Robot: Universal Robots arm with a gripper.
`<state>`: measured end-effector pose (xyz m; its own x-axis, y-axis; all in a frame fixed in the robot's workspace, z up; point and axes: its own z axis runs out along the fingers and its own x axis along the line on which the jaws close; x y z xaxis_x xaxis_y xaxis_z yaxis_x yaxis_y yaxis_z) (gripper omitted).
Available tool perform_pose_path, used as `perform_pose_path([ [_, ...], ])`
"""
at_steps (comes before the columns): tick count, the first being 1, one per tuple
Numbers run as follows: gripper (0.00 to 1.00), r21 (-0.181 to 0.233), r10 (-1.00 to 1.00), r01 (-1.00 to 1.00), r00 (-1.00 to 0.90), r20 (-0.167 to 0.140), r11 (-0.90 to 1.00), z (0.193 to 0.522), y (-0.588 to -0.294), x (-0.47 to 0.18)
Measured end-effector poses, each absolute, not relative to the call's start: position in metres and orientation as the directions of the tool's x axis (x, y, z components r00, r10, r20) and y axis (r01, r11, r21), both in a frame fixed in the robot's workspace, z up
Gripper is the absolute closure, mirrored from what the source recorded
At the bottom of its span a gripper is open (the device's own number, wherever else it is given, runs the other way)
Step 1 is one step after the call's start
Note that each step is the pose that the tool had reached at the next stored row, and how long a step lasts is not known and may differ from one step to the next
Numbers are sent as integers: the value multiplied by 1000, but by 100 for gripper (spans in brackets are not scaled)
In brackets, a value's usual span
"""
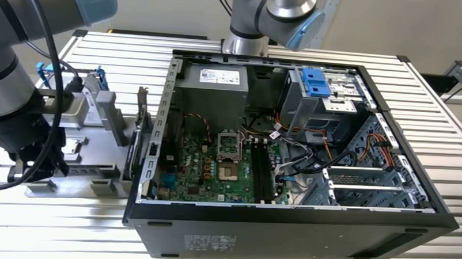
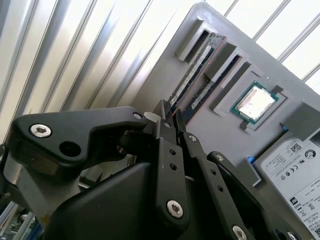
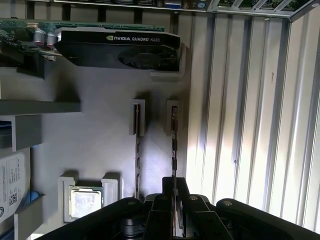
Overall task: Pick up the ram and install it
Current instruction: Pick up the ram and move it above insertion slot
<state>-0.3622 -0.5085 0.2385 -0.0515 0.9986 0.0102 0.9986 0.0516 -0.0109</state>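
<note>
Two dark ram sticks are on edge, one of them in a slot of the grey tray (image 3: 100, 135). In the first wrist view my gripper (image 3: 175, 187) straddles one ram (image 3: 174, 140), and the black fingers (image 3: 183, 197) sit tight against both of its sides. That stick is lifted out of its slot. The other ram (image 3: 137, 145) stands free in the slot beside it. The second wrist view shows the gripper (image 2: 170, 117) at the near end of the ram sticks (image 2: 192, 75). In the exterior view the arm (image 1: 17, 99) leans over the tray (image 1: 99, 159) at the exterior view's left.
The open computer case (image 1: 292, 137) lies at centre, with its motherboard's memory slots (image 1: 264, 171) beside the CPU socket. Also on the tray are a square CPU chip (image 2: 255, 102), a hard drive (image 2: 295, 165) and a graphics card (image 3: 120, 47). Ribbed metal table (image 3: 250, 125) lies around them.
</note>
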Motion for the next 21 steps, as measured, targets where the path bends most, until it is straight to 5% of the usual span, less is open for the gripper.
perform_pose_path([
  [21,100,-11,999,999,-42,10,42,257,-508,-362],
])
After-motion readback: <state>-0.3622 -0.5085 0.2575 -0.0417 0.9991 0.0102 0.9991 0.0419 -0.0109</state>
